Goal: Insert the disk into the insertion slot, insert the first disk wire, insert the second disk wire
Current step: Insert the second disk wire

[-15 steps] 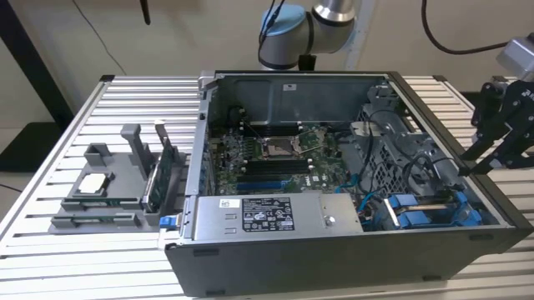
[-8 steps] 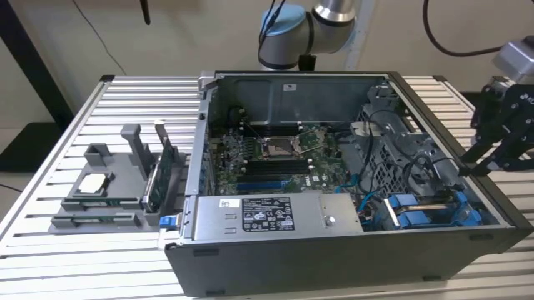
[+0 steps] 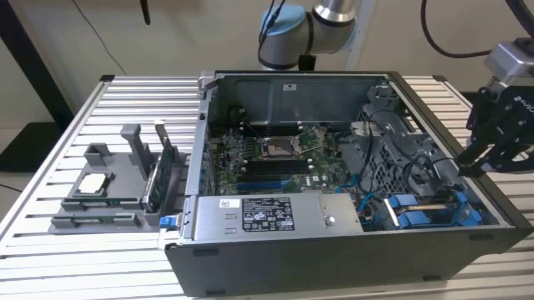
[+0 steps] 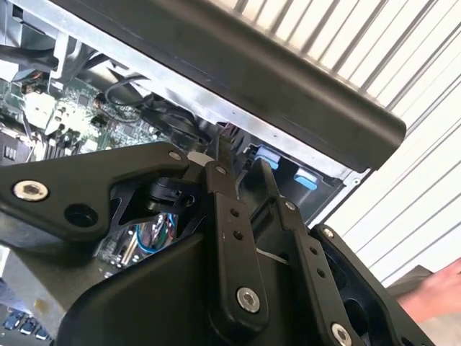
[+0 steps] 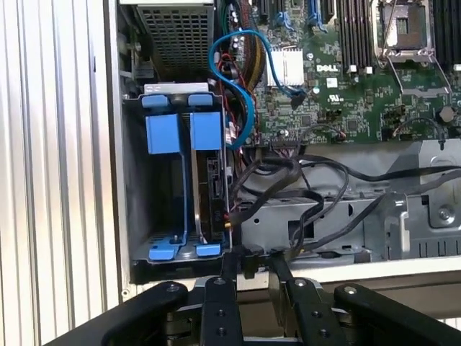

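Blue insertion slot [image 5: 134,180], disk [image 5: 213,193] inside

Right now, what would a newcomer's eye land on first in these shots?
The open computer case on the slatted table, its motherboard laid bare, dominates the exterior view. The insertion slot stands out by its bright blue rails, in the case corner toward the exterior view's right. The gripper hangs at the case wall right beside that slot, near a tangle of black cables.
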`<state>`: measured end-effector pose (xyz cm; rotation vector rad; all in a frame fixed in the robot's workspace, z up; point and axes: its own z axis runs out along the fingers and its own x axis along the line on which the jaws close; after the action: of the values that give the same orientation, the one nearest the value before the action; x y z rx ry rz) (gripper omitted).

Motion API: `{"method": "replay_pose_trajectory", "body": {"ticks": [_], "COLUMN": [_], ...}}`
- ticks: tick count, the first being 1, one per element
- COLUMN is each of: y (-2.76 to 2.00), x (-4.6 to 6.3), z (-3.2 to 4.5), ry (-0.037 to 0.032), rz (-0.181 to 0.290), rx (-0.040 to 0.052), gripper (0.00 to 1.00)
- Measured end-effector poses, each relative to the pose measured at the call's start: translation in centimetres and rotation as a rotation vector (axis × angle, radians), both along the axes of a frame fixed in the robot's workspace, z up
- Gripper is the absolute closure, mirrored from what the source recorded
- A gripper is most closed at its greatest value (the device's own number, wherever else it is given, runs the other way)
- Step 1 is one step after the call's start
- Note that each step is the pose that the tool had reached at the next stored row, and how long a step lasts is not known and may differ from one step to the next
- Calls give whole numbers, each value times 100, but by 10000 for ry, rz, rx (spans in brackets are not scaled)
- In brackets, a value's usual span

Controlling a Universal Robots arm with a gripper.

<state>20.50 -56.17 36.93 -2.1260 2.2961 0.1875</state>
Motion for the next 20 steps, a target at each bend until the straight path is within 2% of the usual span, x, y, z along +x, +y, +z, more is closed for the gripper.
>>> {"method": "replay_pose_trajectory", "body": {"ticks": [7,20], "y": [0,1], "x": [-82,-86], "z": [-6,-5], "ry": [0,0], "rz": [-218,-229], "rx": [1,0], "gripper": [68,70]}}
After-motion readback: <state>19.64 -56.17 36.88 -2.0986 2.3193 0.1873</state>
